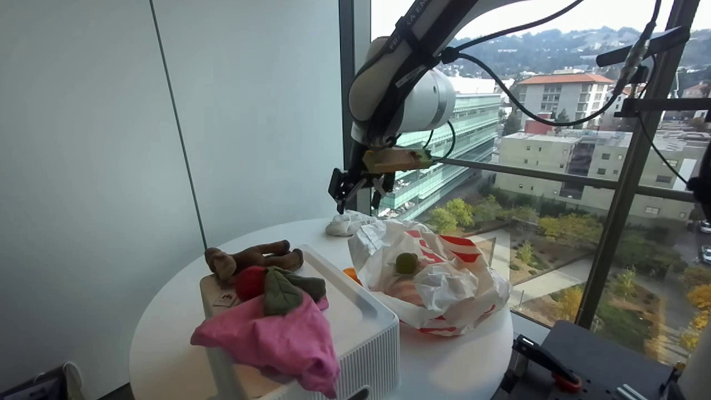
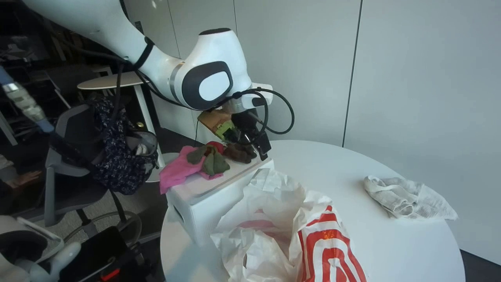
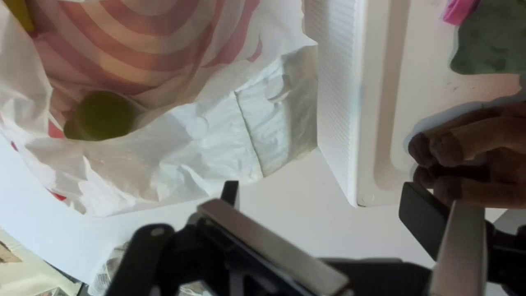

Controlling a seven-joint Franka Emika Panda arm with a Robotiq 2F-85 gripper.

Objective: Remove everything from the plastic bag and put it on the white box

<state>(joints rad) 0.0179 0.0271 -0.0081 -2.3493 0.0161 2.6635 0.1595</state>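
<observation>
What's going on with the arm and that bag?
The robot arm is on a job of unpacking the plastic bag onto the white box. Its gripper is open and empty, in the air near the box. A brown plush, a pink cloth and a red item with green leaves lie on the box. A green round fruit is in the bag, yet to come out, so the job isn't done. In the wrist view, something yellow also shows at the bag's opening, cut off.

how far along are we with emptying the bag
Done: the brown plush, pink cloth and red item are on the white box.
In hand: nothing; the gripper hangs open.
Left: the green round fruit in the plastic bag, and apparently something yellow there, too cut off to name.
</observation>
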